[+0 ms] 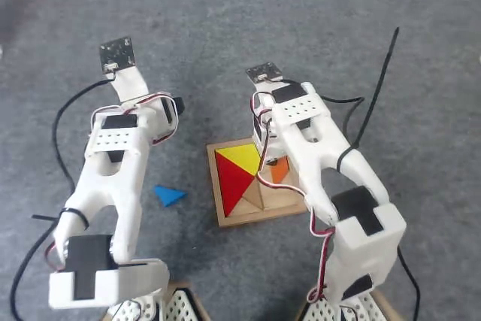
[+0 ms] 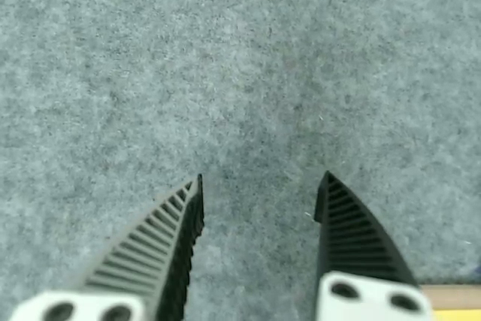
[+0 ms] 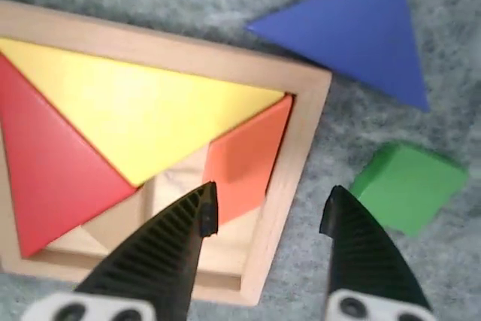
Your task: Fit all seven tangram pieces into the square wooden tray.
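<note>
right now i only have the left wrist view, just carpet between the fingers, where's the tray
observer: The tray is off to your right, partly under the right arm.
operator: any loose piece nearer to me
observer: Yes, a light blue triangle lies between your arm and the tray. A dark blue triangle and a green square lie on the tray's far side.
</note>
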